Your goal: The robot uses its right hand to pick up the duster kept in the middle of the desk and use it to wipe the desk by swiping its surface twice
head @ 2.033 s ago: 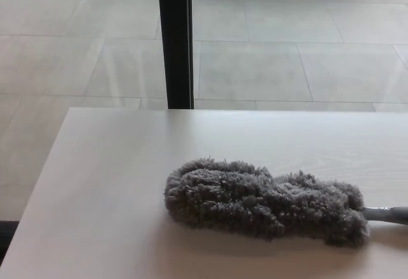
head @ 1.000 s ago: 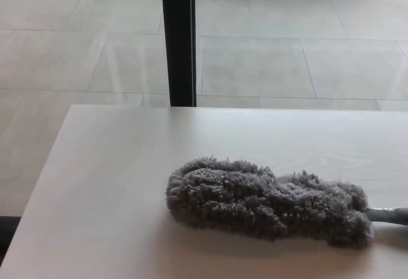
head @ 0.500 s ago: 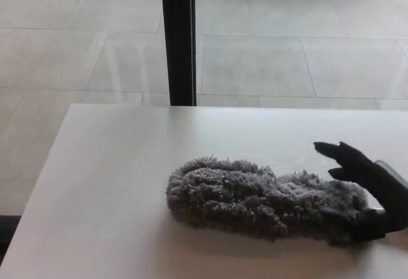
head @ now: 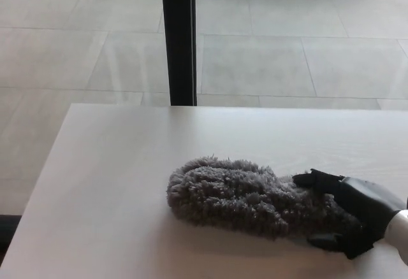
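- We see the right hand [head: 347, 212] coming in from the right edge, low over the desk [head: 115, 183], black, with a pale wrist cuff at the frame's corner.
- Its fingers [head: 315, 179] reach over the far side of the duster's right end, and the thumb [head: 325, 241] lies along the near side, so the hand wraps around that end.
- We cannot tell whether the hand is clamped tight on the duster or only cupped around it; the fluff hides the contact.
- The duster [head: 236, 196] is a grey, shaggy head lying flat on the desk, running left to right, roughly mid-desk and towards the near side.
- Its rounded left end is free and well apart from the hand; its right end is under the hand, and the handle is hidden there.
- The desk is pale with a faint wood grain; its left edge slants away from us and its far edge runs straight across.
- Beyond the far edge we see a dark upright post [head: 178, 37], left of centre.
- Behind it lies a floor [head: 287, 50] of large pale tiles.
- The left hand does not show.
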`<state>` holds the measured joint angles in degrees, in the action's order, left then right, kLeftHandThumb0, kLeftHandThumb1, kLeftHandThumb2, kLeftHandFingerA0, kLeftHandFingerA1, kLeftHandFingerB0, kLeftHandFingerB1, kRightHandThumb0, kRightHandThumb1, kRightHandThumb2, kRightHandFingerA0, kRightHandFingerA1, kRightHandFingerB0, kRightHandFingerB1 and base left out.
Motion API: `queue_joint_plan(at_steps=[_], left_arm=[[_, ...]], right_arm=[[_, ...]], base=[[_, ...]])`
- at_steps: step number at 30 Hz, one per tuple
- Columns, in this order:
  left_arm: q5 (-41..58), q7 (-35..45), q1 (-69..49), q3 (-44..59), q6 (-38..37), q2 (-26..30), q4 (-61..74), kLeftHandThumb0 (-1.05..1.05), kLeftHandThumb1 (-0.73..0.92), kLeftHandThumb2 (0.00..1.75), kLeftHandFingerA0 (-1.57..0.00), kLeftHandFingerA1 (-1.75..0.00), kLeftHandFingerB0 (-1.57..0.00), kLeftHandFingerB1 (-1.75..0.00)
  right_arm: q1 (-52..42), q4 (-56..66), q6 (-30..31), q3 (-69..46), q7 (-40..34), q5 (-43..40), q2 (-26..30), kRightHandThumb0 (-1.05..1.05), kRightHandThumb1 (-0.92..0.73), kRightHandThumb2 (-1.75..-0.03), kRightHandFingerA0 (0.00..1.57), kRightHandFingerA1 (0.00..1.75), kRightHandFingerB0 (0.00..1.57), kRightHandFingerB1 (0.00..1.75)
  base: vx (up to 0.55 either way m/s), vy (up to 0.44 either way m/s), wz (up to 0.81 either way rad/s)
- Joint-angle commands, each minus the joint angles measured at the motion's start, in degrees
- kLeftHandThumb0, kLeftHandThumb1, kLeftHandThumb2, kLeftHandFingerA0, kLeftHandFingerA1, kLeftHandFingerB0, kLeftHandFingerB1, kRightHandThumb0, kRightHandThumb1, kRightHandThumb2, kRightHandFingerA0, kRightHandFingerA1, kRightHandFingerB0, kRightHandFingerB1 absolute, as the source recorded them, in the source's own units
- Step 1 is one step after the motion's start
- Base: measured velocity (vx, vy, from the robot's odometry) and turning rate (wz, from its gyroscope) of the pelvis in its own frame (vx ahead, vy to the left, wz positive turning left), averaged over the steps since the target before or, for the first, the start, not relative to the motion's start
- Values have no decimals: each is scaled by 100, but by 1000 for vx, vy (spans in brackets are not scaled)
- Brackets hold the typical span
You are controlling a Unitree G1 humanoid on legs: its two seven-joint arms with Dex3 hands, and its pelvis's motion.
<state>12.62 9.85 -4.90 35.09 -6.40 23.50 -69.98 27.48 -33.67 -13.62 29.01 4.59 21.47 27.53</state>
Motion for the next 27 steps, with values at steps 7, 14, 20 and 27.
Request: queue_joint_plan(at_steps=[7, 14, 20, 27], left_arm=[[31, 237, -11, -132, -426, 211, -91, -105, 25, 113, -95, -137, -94, -128], [5, 180, -21, -173, -370, 216, -90, -105, 18, 121, -100, -135, -95, -135], [20, 200, 30, -196, -300, 215, -78, -105, 18, 123, -99, -134, -95, -132], [110, 307, 66, -127, -329, 210, -113, -105, 16, 127, -99, -134, -99, -129]], right_arm=[[67, -1382, -1038, 1247, -2830, 2350, 466, -24, -61, -75, 1, 38, 24, 49], [-75, -1572, -786, 1631, -3987, 2756, 320, -31, -66, -62, 4, 66, 22, 56], [-123, -1461, -1134, 1634, -4114, 2613, 209, -29, -74, -73, 93, 172, 72, 89], [-134, -1646, -1356, 1865, -5270, 2862, 40, -27, -66, -86, 87, 175, 56, 168]], base=[[0, 0, 0], [0, 0, 0], [0, 0, 0], [0, 0, 0]])
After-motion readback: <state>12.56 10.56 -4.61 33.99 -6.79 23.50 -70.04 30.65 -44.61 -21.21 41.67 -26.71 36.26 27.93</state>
